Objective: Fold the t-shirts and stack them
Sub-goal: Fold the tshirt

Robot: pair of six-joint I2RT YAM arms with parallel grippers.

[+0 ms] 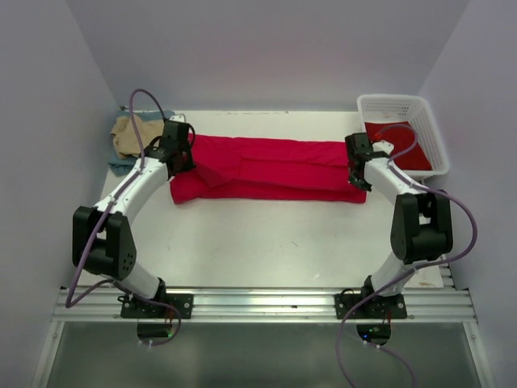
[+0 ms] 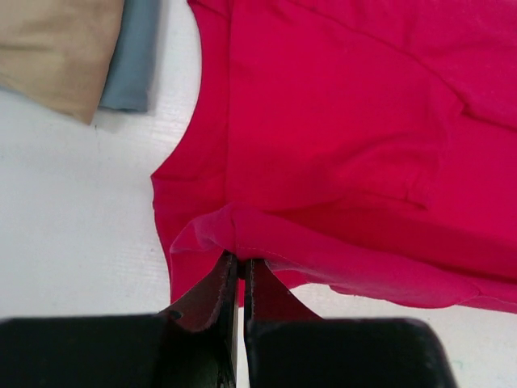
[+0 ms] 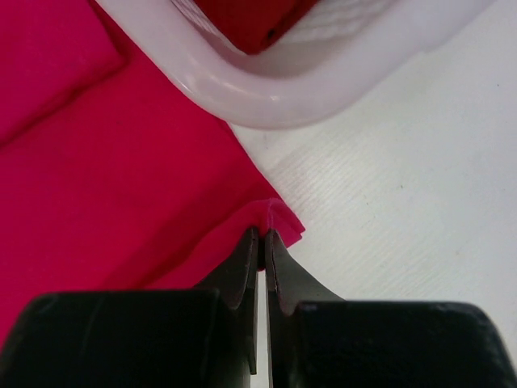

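A bright red t-shirt (image 1: 266,167) lies folded into a long strip across the far half of the table. My left gripper (image 1: 179,158) is shut on its left end; the left wrist view shows the jaws (image 2: 241,260) pinching a raised fold of red cloth (image 2: 339,137). My right gripper (image 1: 358,171) is shut on the strip's right corner, pinched between the fingers (image 3: 264,234) in the right wrist view. A tan shirt (image 1: 133,133) and a blue-grey shirt (image 1: 121,166) lie stacked at the far left, also seen in the left wrist view (image 2: 56,48).
A white lattice basket (image 1: 428,121) stands at the far right with another red shirt (image 1: 400,149) inside; its rim (image 3: 266,93) is just beyond my right gripper. Grey walls enclose the table on three sides.
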